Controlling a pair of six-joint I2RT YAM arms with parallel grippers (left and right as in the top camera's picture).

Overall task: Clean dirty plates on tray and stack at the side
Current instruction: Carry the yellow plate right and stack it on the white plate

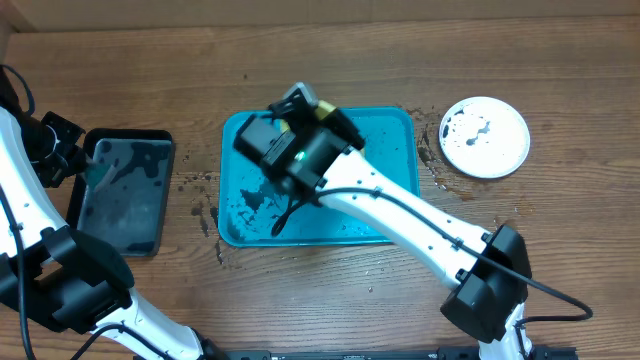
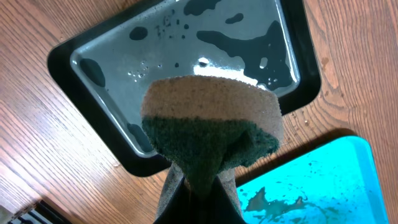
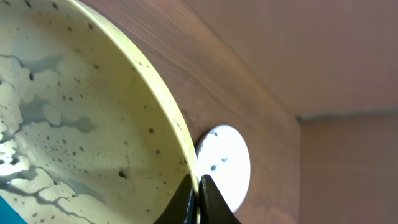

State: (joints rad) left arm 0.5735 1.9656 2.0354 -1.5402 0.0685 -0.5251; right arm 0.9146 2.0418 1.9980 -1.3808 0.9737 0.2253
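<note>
My right gripper (image 3: pixel 198 186) is shut on the rim of the yellow-green plate (image 3: pixel 74 112), which is tilted up; its pale inside is wet with grey smears and dark specks. In the overhead view this gripper (image 1: pixel 300 102) is above the far part of the turquoise tray (image 1: pixel 390 215), which has dark smears on its floor. The white-rimmed plate (image 1: pixel 484 137) with black smears lies on the table right of the tray and also shows in the right wrist view (image 3: pixel 224 162). My left gripper (image 2: pixel 199 186) is shut on a green and tan sponge (image 2: pixel 211 130) over the black tray. The light blue plate is not in view.
A smaller black tray (image 1: pixel 125 190) holding shallow water lies left of the turquoise tray; its rim shows in the left wrist view (image 2: pixel 62 62). Dark splashes mark the wooden table around the turquoise tray. A wall runs along the table's far edge.
</note>
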